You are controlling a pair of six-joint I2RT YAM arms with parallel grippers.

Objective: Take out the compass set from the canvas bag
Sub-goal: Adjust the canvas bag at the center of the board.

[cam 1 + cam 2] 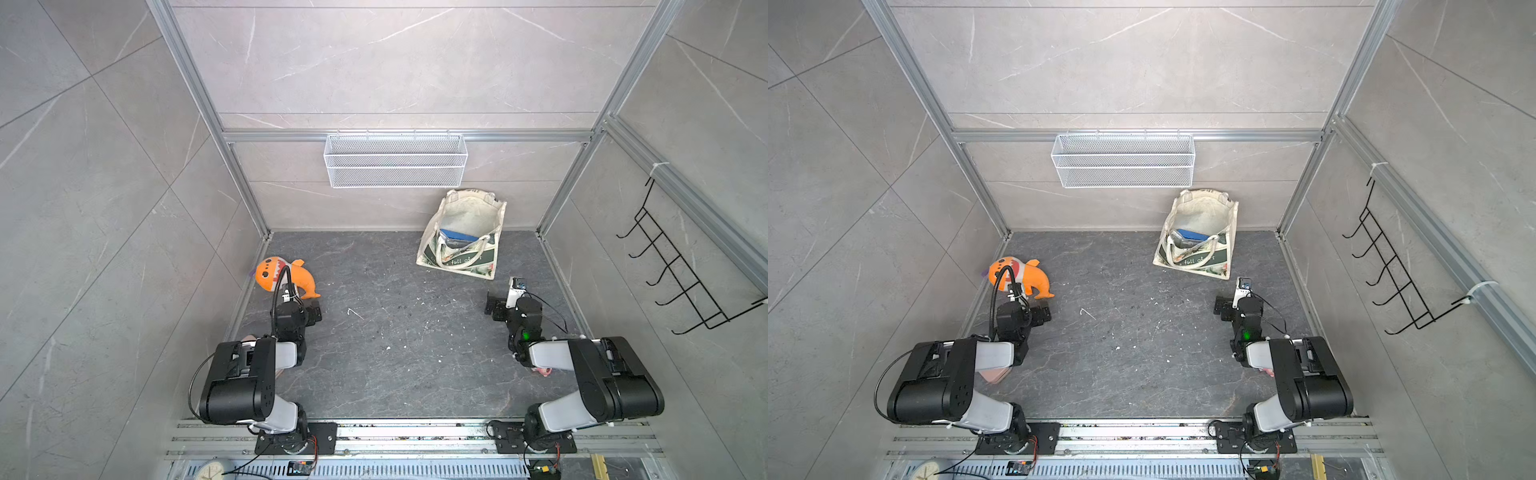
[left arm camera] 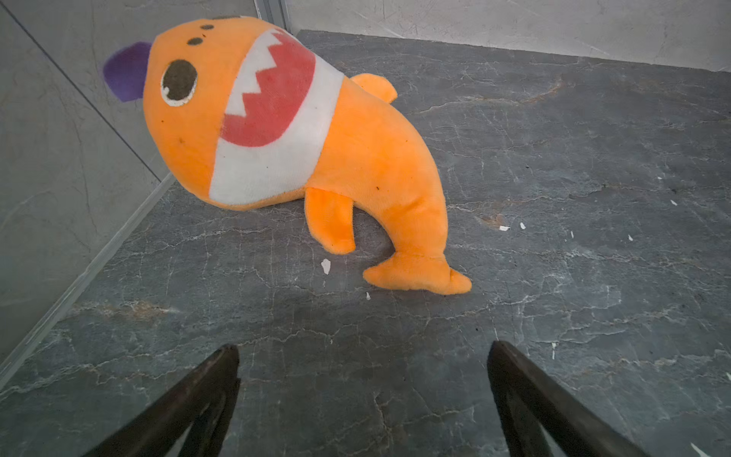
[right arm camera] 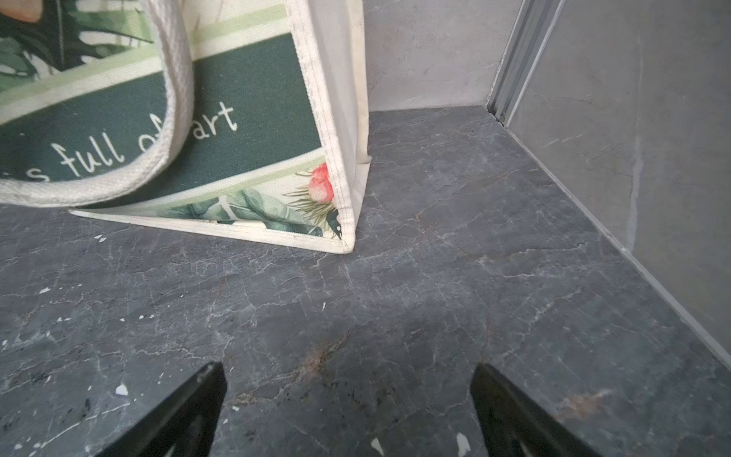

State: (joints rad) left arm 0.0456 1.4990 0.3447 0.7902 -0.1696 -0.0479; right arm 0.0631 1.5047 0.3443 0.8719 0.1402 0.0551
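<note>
Jaws gape wide and empty on both grippers; nothing looks taken out yet
Canvas bag (image 1: pixel 469 216) stands by the back wall, compass set (image 1: pixel 457 237) apparently the blue case in its open mouth; right gripper (image 3: pixel 348 372) near its corner, left gripper (image 2: pixel 362 352) by the plush shark (image 2: pixel 300 130)

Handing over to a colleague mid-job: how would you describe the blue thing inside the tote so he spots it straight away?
Find the white mesh basket hanging on the back wall; just below its right end, the canvas bag stands open by that wall. Inside its mouth lies a flat blue case, the only solid blue among the cream canvas and green print.
</note>
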